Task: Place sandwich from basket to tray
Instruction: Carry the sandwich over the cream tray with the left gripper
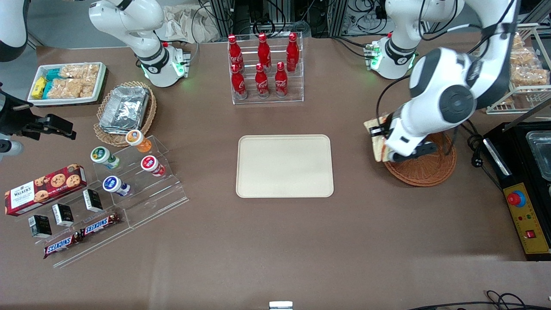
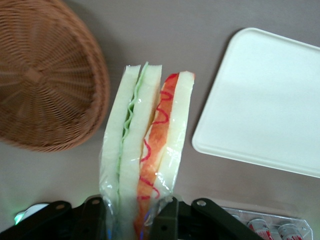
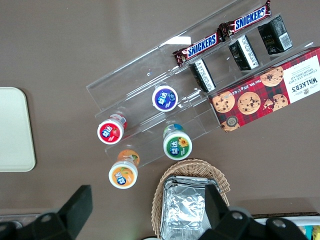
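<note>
My left gripper (image 1: 378, 140) is shut on the sandwich (image 2: 145, 145), a plastic-wrapped wedge of pale bread with green and red-orange filling, and holds it in the air. In the front view the sandwich (image 1: 376, 137) hangs just off the rim of the reddish-brown wicker basket (image 1: 426, 165), on the side toward the tray. The basket (image 2: 42, 75) looks empty. The cream-beige tray (image 1: 284, 165) lies bare at the table's middle. Black fingers (image 2: 167, 217) press the wrapped sandwich from both sides, with the tray (image 2: 265, 105) beside it.
A clear rack of red cola bottles (image 1: 263, 64) stands farther from the front camera than the tray. A black machine with a red button (image 1: 523, 202) sits at the working arm's end. Toward the parked arm's end are yoghurt cups (image 1: 125, 165), snack bars and a foil-container basket (image 1: 125, 110).
</note>
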{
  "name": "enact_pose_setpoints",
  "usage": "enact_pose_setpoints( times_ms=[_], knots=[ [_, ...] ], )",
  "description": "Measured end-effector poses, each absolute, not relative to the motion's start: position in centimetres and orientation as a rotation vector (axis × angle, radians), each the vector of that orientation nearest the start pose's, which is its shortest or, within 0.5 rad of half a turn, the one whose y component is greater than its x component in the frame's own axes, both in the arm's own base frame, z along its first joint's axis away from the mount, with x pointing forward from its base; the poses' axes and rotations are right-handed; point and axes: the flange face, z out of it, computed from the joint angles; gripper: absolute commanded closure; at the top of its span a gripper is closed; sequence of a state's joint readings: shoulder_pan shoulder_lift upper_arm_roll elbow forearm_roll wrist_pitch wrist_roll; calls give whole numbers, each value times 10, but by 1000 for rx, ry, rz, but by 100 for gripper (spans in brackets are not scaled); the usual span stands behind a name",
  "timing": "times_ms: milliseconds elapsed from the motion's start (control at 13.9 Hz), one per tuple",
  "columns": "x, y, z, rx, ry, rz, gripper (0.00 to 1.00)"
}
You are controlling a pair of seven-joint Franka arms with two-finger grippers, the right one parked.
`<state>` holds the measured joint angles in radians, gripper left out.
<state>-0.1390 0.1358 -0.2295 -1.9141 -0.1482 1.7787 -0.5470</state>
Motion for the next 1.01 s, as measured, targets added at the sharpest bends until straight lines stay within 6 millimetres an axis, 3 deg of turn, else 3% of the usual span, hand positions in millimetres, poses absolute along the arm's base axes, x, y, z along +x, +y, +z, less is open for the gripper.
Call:
enact_pose_setpoints(
  times_ms=[503,791,1007],
  knots=[
    [524,-275,317,-3128,-218,486,73],
    [513,-315,272,-3112,-216,445,73],
    [509,-333,243,-3080,-223,423,72]
  ],
)
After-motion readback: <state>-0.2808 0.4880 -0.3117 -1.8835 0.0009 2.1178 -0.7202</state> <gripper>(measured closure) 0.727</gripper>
